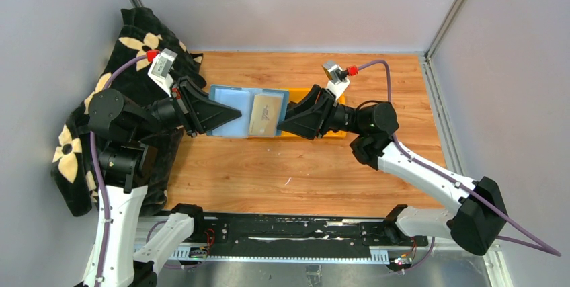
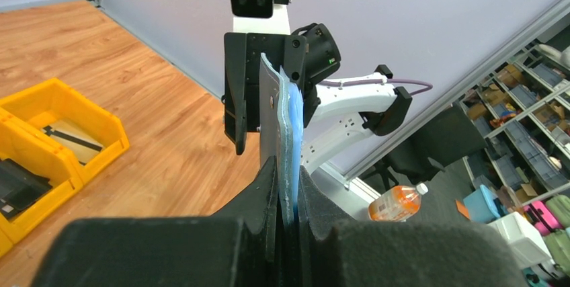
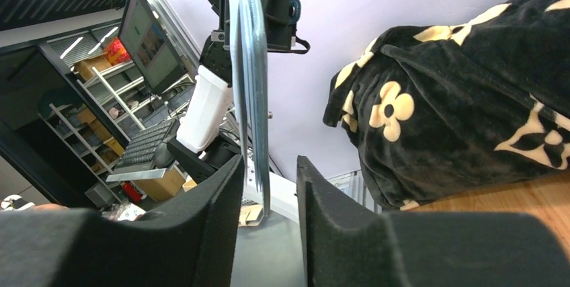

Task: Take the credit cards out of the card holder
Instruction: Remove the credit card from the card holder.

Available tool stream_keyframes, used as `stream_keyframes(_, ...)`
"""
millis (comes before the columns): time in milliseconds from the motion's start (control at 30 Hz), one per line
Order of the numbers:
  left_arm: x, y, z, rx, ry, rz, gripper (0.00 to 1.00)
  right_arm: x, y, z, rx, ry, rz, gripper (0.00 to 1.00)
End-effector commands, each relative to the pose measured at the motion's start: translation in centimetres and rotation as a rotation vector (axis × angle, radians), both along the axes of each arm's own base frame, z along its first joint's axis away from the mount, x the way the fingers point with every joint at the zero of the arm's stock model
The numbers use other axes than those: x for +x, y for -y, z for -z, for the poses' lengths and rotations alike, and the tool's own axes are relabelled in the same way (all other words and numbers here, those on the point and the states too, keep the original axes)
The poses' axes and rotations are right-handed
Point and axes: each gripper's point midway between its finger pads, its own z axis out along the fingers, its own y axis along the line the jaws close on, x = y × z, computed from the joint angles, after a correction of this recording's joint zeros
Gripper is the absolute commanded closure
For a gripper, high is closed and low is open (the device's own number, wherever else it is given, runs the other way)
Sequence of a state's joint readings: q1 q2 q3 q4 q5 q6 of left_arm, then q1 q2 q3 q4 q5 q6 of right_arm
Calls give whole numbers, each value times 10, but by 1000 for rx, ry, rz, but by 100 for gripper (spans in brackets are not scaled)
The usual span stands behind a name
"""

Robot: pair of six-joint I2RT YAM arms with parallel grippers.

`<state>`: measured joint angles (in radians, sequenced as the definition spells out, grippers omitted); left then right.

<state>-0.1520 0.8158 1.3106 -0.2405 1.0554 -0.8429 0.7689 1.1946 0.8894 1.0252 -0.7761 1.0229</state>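
Plain grey walls box in a wooden counter point(image 1: 302, 166), with a black flowered blanket point(image 1: 134, 45) heaped at its left edge. The left gripper point(image 2: 286, 176) is clamped tight on one end of the card holder point(image 1: 232, 102), which hangs in the air above the counter, spread open and seen edge-on from both wrists. The right gripper point(image 3: 267, 166) straddles the opposite end with its jaws apart. A sliver of gap shows on each side of the holder's rim, so nothing is pinched there yet. From overhead, a tan-faced credit card point(image 1: 264, 113) sits in the half nearest the right gripper, and yellow bins point(image 2: 67, 126) stand on the counter below. The holder looks soft and light: its layers wave slightly along the edge, so it will likely bend if pulled hard from one end (the left clamp is all that gives it a spine). The card, by contrast, should be stiff, thin and slick, with little for pads to bite on. The sensible hold, I judge, is flat across the card's exposed outer margin, not on the pocket wall around it. The jaws now frame the holder's wall too, not the card alone. A pull straight along the pocket should free it; a skewed one risks jamming or slipping.
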Motion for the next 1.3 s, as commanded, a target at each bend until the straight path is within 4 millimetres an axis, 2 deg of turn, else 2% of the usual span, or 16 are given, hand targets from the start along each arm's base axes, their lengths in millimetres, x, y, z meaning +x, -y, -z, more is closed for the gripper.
stream_keyframes(0, -4, 0, 0, -2, 13, 19, 100, -13, -2, -19, 37, 68, -20, 58)
stream_keyframes(733, -8, 0, -3, -4, 21, 32, 100, -18, -20, -29, 25, 97, -35, 52)
stream_keyframes(1000, -2, -1, 5, 26, 41, -2, 100, -17, -28, -37, 36, 66, 19, 49)
stream_keyframes(1133, 4, -4, 12, 66, 74, -47, 92, -21, -41, -32, -60, 108, 112, 60)
stream_keyframes(1200, 7, -6, 18, 89, 81, -67, 77, -18, -45, -27, -131, 132, 204, 73)
stream_keyframes(1267, 10, -8, 23, 113, 94, -89, 61, -9, -46, -26, -218, 145, 326, 92)
